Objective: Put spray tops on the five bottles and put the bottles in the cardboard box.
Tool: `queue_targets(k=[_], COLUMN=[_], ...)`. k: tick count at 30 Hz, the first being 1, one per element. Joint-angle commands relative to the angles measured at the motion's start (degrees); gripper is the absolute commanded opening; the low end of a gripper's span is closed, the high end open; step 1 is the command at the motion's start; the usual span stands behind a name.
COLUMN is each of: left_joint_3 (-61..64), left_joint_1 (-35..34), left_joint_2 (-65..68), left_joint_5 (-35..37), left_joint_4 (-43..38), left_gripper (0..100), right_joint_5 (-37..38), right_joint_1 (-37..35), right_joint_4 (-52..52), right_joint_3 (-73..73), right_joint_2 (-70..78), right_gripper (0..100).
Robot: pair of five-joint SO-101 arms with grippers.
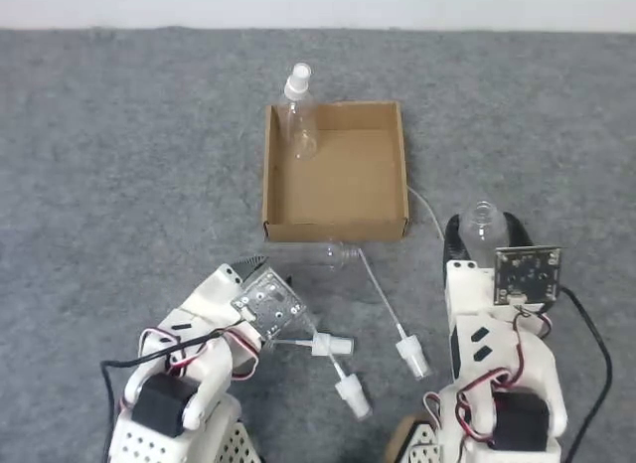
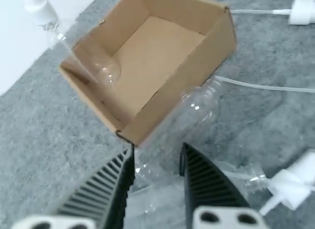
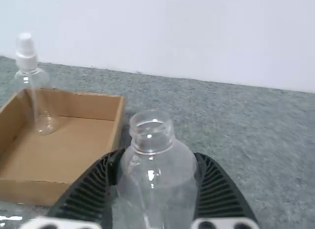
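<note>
Your right tool [image 3: 156,162] grasps an uncapped bottle [image 3: 151,140]: hold it upright while the released left tool [image 2: 156,153] fetches a spray top [image 1: 411,358].

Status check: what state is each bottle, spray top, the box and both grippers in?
Brown cardboard box: open, one bottle inside.
Clear plastic bottle in the box: upright, white spray top on.
Clear bottle before the box: lying down, uncapped.
Clear bottle in the right gripper: upright, uncapped.
Loose white spray tops: four, lying on the grey carpet.
Left gripper: open.
Right gripper: shut on that bottle.
</note>
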Motion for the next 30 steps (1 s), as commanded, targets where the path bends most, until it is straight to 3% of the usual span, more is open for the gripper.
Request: queue_targets(k=[1, 8, 15, 20, 30], left_joint_3=[-5.67, -16.84, -23.43, -26.95, -26.86], left_joint_1=[1.85, 2.11, 3.43, 3.78, 13.19], left_joint_2=[7.56, 26.55, 39.03, 45.54, 58.55], left_joint_5=[-0.70, -0.97, -5.27, -10.37, -16.09], left_joint_4=[-0.97, -0.70, 3.25, 4.75, 5.71], left_gripper=[14, 14, 23, 23, 23], right_joint_5=[-0.62, -0.70, -0.70, -0.88, -1.85], right_joint_1=[2.59, 2.77, 3.21, 6.46, 6.55], right_joint_4=[-2.51, -2.42, -2.42, -3.30, -3.30], right_joint_3=[-0.35, -0.26, -0.26, -0.26, -0.26], right_joint_2=[-0.57, -0.57, -0.75, -0.75, -0.75], right_gripper=[5.5, 5.4, 5.3, 5.2, 5.2])
